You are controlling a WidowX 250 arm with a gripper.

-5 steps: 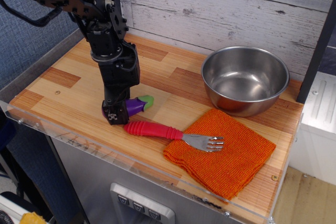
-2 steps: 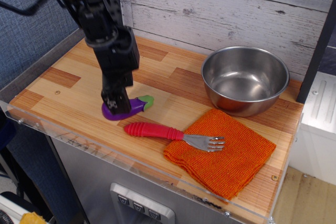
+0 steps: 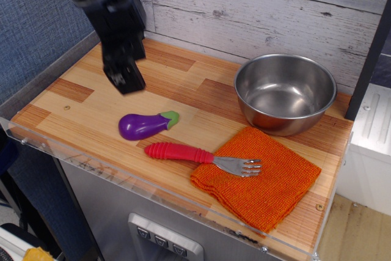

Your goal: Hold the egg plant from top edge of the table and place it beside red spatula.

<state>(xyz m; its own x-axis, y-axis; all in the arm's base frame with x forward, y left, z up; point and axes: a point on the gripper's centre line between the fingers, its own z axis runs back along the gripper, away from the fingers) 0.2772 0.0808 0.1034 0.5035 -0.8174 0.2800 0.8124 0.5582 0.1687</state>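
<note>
Whitewashed plank wall behind, blue textured panel off to the left, and in front of them the table (image 3: 85, 99), strips of light and dark wood with a clear acrylic rim along its near edge over a grey metal base. Up over the left part of the board hangs the black gripper (image 3: 125, 81), carrying nothing; it is blurred, so whether its jaws are apart or together is impossible to tell. Below it, clear of it, the egg plant (image 3: 143, 125) lies on its side on the wood, green stem cap pointing right. Just beside it toward the near edge lies the red fork (image 3: 201, 156), its silver tines resting on the orange knitted cloth (image 3: 263, 181). Behind the cloth sits a steel bowl (image 3: 285, 93), its rim shining.
</note>
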